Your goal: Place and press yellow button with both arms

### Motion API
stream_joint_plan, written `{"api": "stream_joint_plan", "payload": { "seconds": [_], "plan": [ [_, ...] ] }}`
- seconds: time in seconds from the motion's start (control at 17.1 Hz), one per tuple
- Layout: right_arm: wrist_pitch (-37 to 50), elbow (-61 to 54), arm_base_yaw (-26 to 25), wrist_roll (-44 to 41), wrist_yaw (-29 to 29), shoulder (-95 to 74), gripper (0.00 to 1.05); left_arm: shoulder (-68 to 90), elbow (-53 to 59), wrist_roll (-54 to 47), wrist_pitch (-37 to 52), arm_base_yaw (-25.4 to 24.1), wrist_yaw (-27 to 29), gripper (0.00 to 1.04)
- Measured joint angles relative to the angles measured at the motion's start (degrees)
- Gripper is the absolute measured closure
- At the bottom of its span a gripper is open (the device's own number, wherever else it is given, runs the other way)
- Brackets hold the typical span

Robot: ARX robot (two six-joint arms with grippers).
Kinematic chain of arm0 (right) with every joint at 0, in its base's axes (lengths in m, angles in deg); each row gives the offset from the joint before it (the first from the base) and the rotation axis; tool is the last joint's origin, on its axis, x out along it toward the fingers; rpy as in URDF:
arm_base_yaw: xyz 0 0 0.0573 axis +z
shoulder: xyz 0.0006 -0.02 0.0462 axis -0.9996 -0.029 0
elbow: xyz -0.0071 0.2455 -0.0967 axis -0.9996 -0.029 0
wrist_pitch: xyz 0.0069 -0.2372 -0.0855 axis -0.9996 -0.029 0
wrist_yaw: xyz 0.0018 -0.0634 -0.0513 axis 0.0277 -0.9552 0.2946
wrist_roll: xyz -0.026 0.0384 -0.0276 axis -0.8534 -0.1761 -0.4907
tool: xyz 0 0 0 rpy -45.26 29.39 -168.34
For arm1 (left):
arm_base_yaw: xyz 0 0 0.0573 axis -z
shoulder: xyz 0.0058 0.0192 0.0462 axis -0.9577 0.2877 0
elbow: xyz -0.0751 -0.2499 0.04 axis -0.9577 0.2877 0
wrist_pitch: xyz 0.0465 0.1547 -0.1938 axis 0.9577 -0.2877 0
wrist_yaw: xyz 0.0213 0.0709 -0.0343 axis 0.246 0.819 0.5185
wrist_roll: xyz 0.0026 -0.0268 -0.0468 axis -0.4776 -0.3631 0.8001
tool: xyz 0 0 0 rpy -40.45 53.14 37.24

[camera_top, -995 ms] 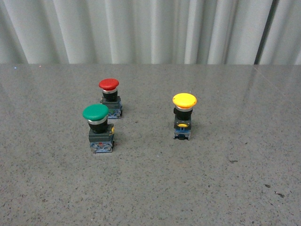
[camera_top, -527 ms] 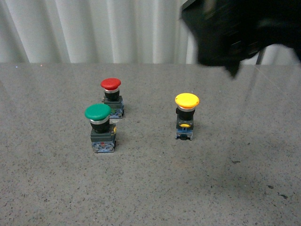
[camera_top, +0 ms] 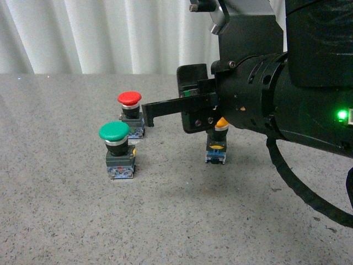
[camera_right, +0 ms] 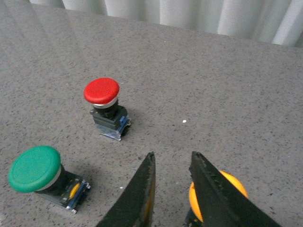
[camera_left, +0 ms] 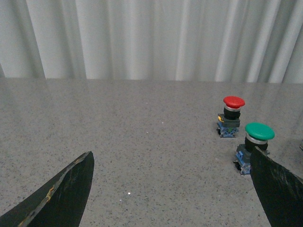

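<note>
Yellow button (camera_top: 216,149) stands upright on the bench (camera_top: 66,221) just below the right gripper (camera_right: 173,158), which is slightly parted and empty; the step looks like the approach, and grasping likely calls for opening wider, then lowering

Big black right arm (camera_top: 298,94) up close: fat ribbed cylinder of a joint, boxy housing stacked above. Green light (camera_top: 342,115) glowing well back from the fingers. Smooth black cable (camera_top: 292,179) hanging beneath. Black bracket (camera_top: 245,16) above the wrist, knurled knob (camera_top: 194,7) at its edge. Small screw heads (camera_top: 211,109) at the finger roots. Right gripper (camera_top: 146,113) long, flat, black, hooked at the tip. Left gripper (camera_left: 170,153) fingers (camera_left: 66,194) broad, dull black, one edge scuffed pale.
</note>
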Motion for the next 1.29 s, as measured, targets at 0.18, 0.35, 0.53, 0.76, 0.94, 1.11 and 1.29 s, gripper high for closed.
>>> {"api": "stream_joint_plan", "payload": {
  "seconds": [0.18, 0.35, 0.53, 0.76, 0.94, 1.11, 1.29],
  "plan": [
    [-1.9, 0.9, -2.2, 0.4, -2.1, -0.4, 1.03, 0.0, 0.0, 0.0, 0.0, 0.0, 0.0, 0.07],
    [-3.1, 1.0, -3.4, 0.9, -2.4, -0.7, 1.03, 0.0, 0.0, 0.0, 0.0, 0.0, 0.0, 0.07],
    [-3.0, 0.7, -3.4, 0.9, -2.4, -0.8, 1.03, 0.0, 0.0, 0.0, 0.0, 0.0, 0.0, 0.07],
    [-3.6, 0.0, -2.7, 0.2, -3.0, -2.7, 1.03, 0.0, 0.0, 0.0, 0.0, 0.0, 0.0, 0.07],
    [-4.3, 0.4, -2.5, -1.1, -3.7, -3.7, 1.03, 0.0, 0.0, 0.0, 0.0, 0.0, 0.0, 0.07],
    [-5.2, 0.7, -2.0, -2.3, -4.7, -4.0, 1.03, 0.0, 0.0, 0.0, 0.0, 0.0, 0.0, 0.07],
    [-1.9, -0.7, -1.9, -0.3, -2.3, -2.0, 1.03, 0.0, 0.0, 0.0, 0.0, 0.0, 0.0, 0.07]
  ]
}}
